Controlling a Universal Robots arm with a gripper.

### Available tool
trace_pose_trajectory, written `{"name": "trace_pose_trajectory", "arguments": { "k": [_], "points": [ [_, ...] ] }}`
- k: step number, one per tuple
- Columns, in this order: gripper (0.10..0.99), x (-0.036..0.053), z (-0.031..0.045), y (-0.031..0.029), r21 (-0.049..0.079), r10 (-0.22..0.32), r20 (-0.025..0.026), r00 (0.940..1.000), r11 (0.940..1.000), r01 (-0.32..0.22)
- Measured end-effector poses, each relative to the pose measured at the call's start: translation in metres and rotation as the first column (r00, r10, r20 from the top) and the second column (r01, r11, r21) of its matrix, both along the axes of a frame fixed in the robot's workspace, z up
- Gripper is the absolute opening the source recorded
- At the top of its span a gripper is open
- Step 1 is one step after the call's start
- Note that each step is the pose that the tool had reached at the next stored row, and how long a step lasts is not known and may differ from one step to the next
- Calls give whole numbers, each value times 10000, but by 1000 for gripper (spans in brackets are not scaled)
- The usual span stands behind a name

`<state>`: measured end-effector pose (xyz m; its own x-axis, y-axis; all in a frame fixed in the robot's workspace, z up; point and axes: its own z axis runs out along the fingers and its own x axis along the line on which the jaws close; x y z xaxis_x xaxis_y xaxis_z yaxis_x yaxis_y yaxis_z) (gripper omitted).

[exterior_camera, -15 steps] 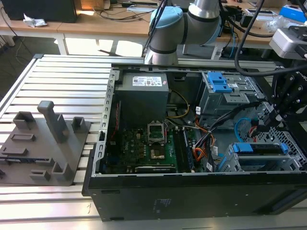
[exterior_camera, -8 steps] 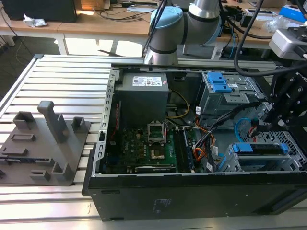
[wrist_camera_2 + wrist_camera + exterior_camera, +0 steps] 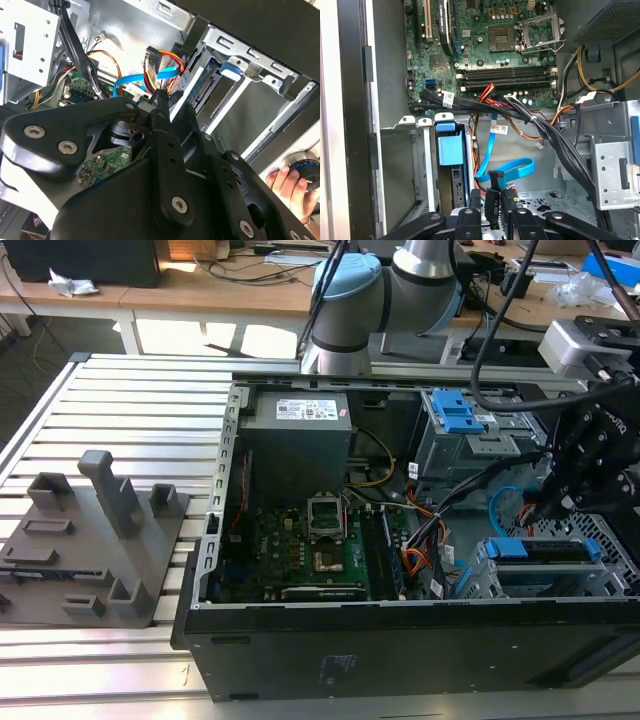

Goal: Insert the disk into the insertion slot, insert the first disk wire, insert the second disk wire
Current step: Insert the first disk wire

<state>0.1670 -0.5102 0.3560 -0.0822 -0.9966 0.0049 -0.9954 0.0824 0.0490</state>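
The disk (image 3: 545, 550) sits inside the insertion slot (image 3: 610, 575), a grey perforated bay at the case's corner on the exterior view's right; its blue carrier (image 3: 451, 147) faces the first wrist camera. My gripper (image 3: 545, 512) hangs just above the disk's cable end. In both wrist views the fingers are part open around a black connector (image 3: 493, 186) at the end of a looping blue disk wire (image 3: 512, 167). The gripper (image 3: 492, 200) has it between its fingers, not yet gripped, beside the disk's edge (image 3: 457, 187). A red, orange and yellow wire bundle (image 3: 162, 62) lies just past the gripper (image 3: 161, 97).
Motherboard (image 3: 310, 550), power supply (image 3: 300, 435) and a taller cage with blue latches (image 3: 465, 430) fill the case. Thick black cables (image 3: 555, 140) cross near the bay. A grey fixture (image 3: 95, 540) stands on the slatted table. A person's hand (image 3: 290, 185) holds a blue-black object outside the case.
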Motion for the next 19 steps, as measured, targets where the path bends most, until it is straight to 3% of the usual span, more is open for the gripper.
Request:
{"name": "trace_pose_trajectory", "arguments": {
  "k": [6,8,19],
  "points": [
    [286,2,-3,0,-23,-1,-1,10000,10000,1],
    [176,2,-3,0,-27,-2,-1,10000,10000,2],
    [176,10,-3,1,-50,1,-1,10000,10000,-1]
  ]
}}
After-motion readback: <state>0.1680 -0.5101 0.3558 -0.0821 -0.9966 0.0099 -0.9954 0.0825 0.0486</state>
